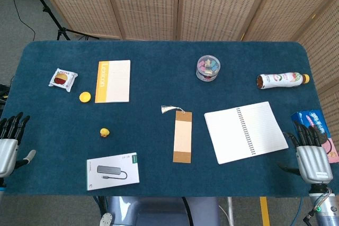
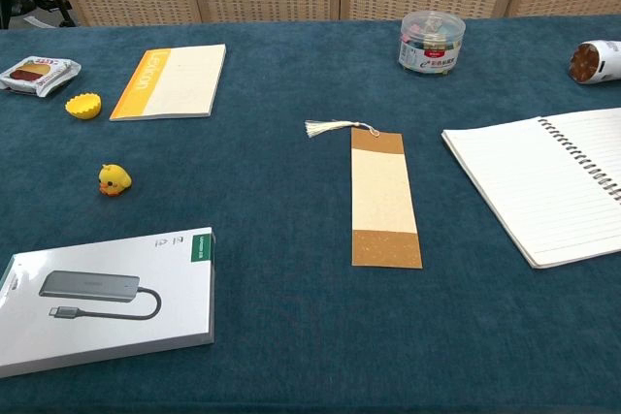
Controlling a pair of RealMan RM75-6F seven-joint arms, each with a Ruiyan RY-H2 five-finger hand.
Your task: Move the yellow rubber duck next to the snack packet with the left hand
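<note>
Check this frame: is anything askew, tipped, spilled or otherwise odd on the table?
One thing: the bottle at the far right lies on its side rather than standing. No spill shows around it. The rubber duck sits upright, apart from the snack packet. Both hands are raised at the table's left and right sides, holding nothing.

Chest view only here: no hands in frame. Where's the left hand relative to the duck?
Observer: Head view shows the left hand at the table's near-left edge, fingers apart, holding nothing, well short of the yellow rubber duck.
Operator: Right hand?
Observer: The right hand is raised over the near-right edge, fingers spread, beside a blue packet your view misses.
Operator: Bottle on the far right, capped?
Observer: The bottle lies on its side with a yellow cap on its right end.
</note>
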